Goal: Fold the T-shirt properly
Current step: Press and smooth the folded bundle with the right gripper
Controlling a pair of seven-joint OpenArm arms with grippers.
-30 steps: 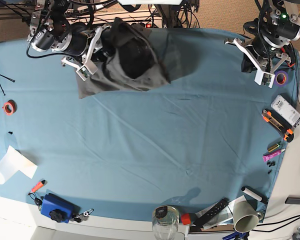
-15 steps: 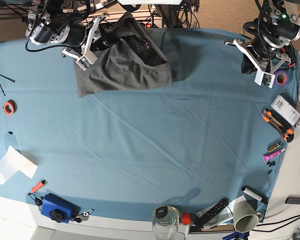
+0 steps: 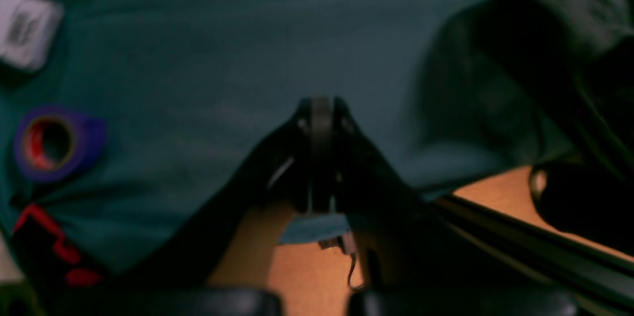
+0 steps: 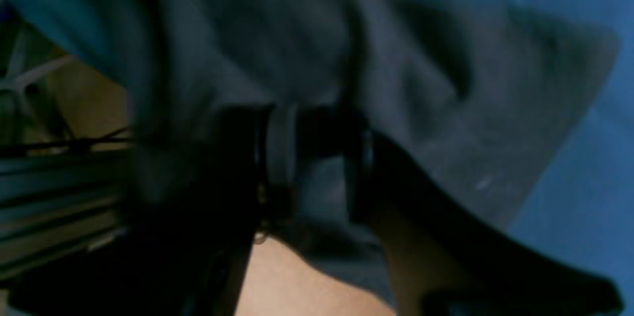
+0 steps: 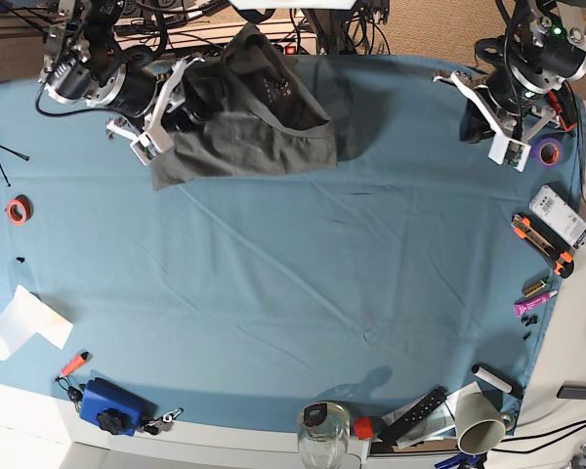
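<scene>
T-shirt [image 5: 244,137]: matt, soft, wrinkled grey cloth
tablecloth [image 5: 303,293]: matt blue-teal cloth, lightly creased
jar [image 5: 323,435]: clear, glossy glass
tape roll [image 3: 52,142]: glossy purple

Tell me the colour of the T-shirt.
Plain dark charcoal grey, no pattern; the T-shirt shows best in the base view.

T-shirt [image 5: 244,132]: dark charcoal-grey, soft, wrinkled. Bunched in rough heap, not spread flat. Lies on tablecloth [image 5: 303,283] at far edge, toward far-left corner in base view. Upper portion raised in peak; lower hem runs roughly straight.
</scene>
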